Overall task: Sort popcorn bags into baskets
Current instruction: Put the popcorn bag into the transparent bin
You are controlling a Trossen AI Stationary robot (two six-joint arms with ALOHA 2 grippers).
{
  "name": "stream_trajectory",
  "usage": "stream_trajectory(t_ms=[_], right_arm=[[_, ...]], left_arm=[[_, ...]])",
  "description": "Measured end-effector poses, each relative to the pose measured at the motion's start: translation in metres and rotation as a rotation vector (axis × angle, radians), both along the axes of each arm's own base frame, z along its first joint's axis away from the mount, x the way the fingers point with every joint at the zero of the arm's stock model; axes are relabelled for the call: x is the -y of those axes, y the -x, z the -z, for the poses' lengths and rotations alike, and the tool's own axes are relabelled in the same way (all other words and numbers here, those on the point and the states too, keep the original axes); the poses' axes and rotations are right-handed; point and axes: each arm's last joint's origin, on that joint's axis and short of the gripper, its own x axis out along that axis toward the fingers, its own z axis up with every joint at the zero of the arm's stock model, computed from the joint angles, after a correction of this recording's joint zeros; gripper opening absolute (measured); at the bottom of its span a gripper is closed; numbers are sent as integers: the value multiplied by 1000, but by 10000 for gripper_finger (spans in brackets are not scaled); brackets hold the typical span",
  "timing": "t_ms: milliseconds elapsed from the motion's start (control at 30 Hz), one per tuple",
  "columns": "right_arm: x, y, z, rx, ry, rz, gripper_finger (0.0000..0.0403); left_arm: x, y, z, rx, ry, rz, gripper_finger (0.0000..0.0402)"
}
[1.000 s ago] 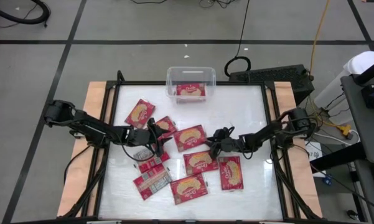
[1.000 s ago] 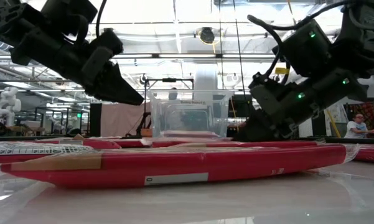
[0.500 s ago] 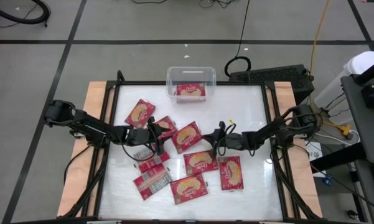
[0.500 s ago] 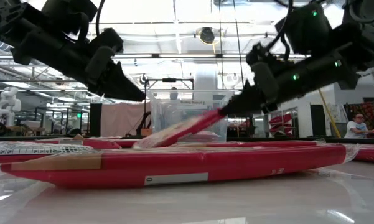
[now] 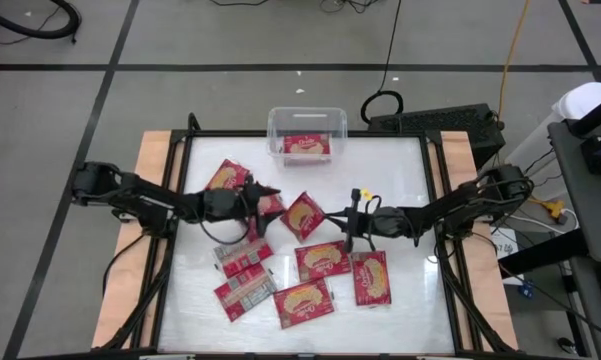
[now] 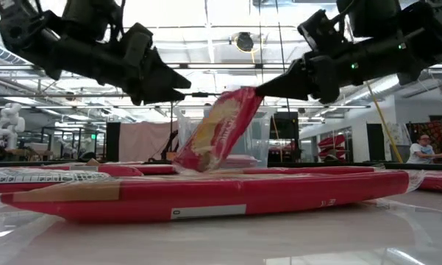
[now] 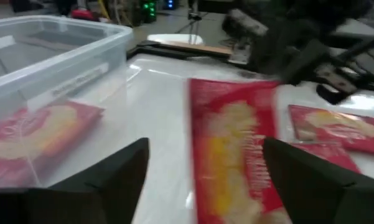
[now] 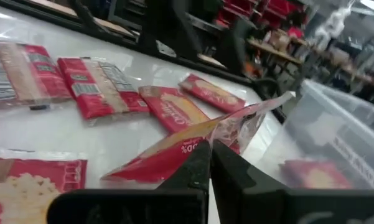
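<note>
My right gripper (image 5: 336,222) is shut on a red popcorn bag (image 5: 303,215) near the table's middle. The bag stands tilted in the low view (image 6: 219,129). My left gripper (image 5: 268,193) hovers just left of that bag, open, its fingers spread wide in the left wrist view (image 7: 205,180) with nothing between them. The clear basket (image 5: 307,122) stands at the far edge with one popcorn bag (image 5: 306,146) lying flat inside. Several more popcorn bags lie flat on the table, among them one (image 5: 323,260) and one (image 5: 303,302). My right gripper pinches the bag's edge (image 8: 205,138) between its two shut fingers, at the bag's upper right corner (image 6: 254,93). The fingers come nearly level from the table's right. The bag hangs tilted below them, its lower end (image 6: 185,165) down at the bags on the table.
Flat bags lie at the left (image 5: 227,180), near left (image 5: 245,293) and near right (image 5: 370,277) of the white table top (image 5: 400,170). A long bag (image 6: 206,195) fills the low view's foreground. Black frame rails run along the table's edges (image 5: 435,200).
My right gripper has risen and rolled its wrist, drawing one end of the bag up; the bag has gone from flat to steeply tilted, its lower end staying down. My left gripper has gone up and toward the table's far edge.
</note>
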Motion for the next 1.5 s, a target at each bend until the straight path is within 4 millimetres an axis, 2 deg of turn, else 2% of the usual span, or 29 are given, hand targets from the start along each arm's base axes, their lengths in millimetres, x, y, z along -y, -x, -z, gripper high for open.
stream_trajectory(t_ms=[100, 200, 300, 500, 667, 800, 1000, 1067, 1233, 1500], right_arm=[[0, 0, -2, 11, 43, -8, 0], [0, -1, -3, 12, 84, -21, 0], [0, -1, -6, 31, 125, -48, 0], [-1, -2, -13, 89, 166, -74, 0], [-1, -2, -13, 96, 161, -73, 0], [-1, -2, -12, 84, 163, -68, 0], [0, 1, -9, 70, 167, -40, 0], [1, 2, -9, 86, 150, 4, 0], [1, 6, -7, 96, 81, 96, 21], [3, 14, 5, 88, -91, 193, 103]], left_arm=[[-12, 0, 0, 3, 30, 54, 353], [-22, 0, 2, 9, 67, 142, 355], [-25, -3, 1, 53, 105, 226, 336], [-30, -24, 15, 1, 121, 214, 281], [-30, -50, 20, -13, 122, 308, 227], [-25, -70, 18, 1, 88, 389, 166], [-24, -75, 12, 16, 82, 392, 45], [-26, -74, 10, 23, 94, 382, 19], [-34, -69, 3, 23, 116, 345, 31], [-37, -57, -13, -4, 107, 330, 17]])
